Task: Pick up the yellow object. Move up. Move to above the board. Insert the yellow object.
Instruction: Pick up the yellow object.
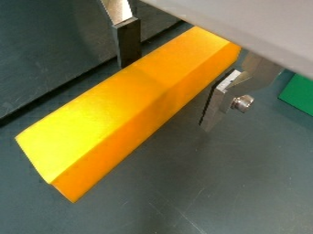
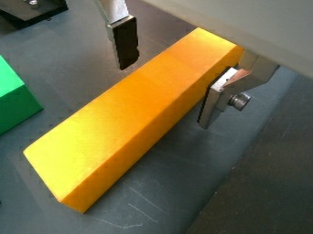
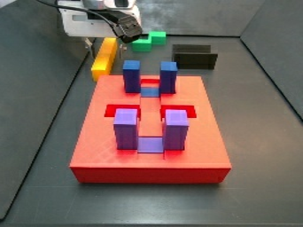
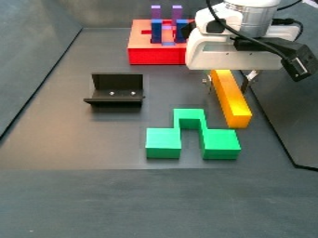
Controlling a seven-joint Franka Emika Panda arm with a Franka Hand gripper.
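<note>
The yellow object [image 1: 123, 119] is a long yellow-orange bar lying flat on the dark floor; it also shows in a wrist view [image 2: 123, 128] and in both side views [image 3: 104, 57] [image 4: 231, 100]. My gripper [image 1: 171, 87] [image 2: 169, 87] is down over the bar's far end and straddles it. One finger [image 2: 123, 41] stands a little off the bar's side; the other finger [image 2: 214, 99] is a little off the opposite side. The jaws are open. In the side views the gripper [image 3: 119, 37] [image 4: 230, 76] hangs under the white wrist block. The red board [image 3: 148, 152] [image 4: 152, 54] with blue-purple posts [image 3: 126, 129] lies apart from the bar.
A green notched block [image 4: 189, 136] [image 3: 148, 39] lies beside the bar and shows at the edge of both wrist views [image 2: 13, 96] [image 1: 297, 91]. The dark fixture [image 4: 115, 90] [image 3: 193, 58] stands on the floor. Grey walls enclose the floor.
</note>
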